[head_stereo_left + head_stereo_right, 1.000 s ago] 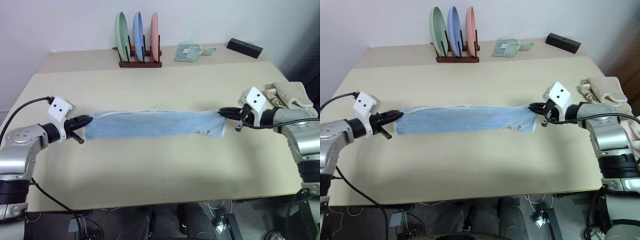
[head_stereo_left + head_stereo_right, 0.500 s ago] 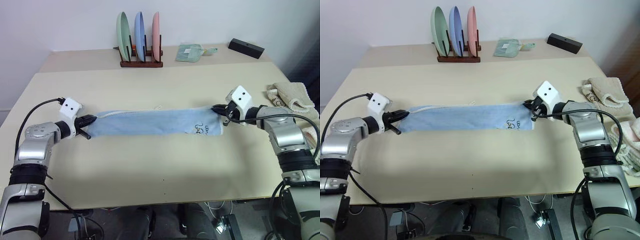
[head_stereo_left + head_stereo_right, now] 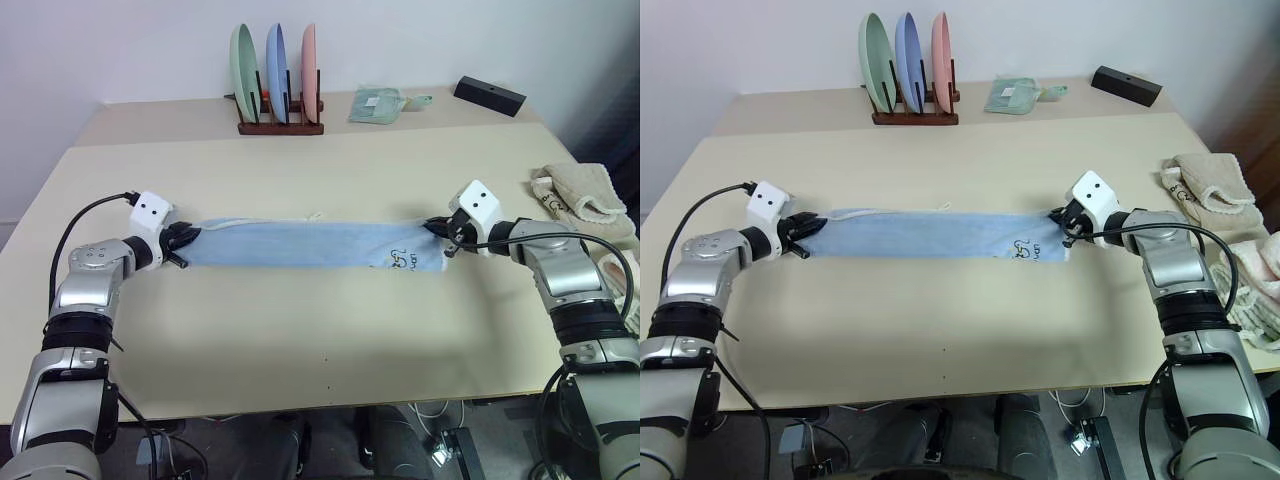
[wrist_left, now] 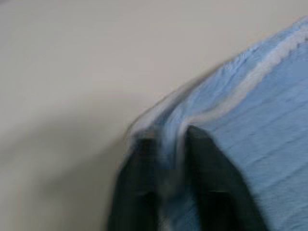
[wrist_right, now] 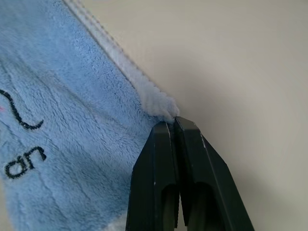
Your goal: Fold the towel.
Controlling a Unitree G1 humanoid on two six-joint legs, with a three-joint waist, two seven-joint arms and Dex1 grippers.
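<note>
The light blue towel (image 3: 310,243) lies as a long folded strip across the middle of the table, its dark printed mark (image 3: 402,260) near the right end. My left gripper (image 3: 188,240) is at the towel's left end. In the left wrist view its fingers (image 4: 207,178) stand slightly apart, with the pale trim of the towel (image 4: 269,120) lying between them. At the right end, my right gripper (image 3: 437,226) is shut on the towel's corner. The right wrist view shows its fingertips (image 5: 166,132) pressed together right at the whitish trim (image 5: 156,101).
A wooden rack (image 3: 280,125) holding three upright plates stands at the back. Beside it lie a mint-green cloth (image 3: 378,104) and a black box (image 3: 489,95). Beige towels (image 3: 580,195) are piled at the table's right edge.
Both grippers have moved forward and down, bringing the stretched towel onto the table. The left gripper's fingers have parted; the right gripper stays shut on its corner.
</note>
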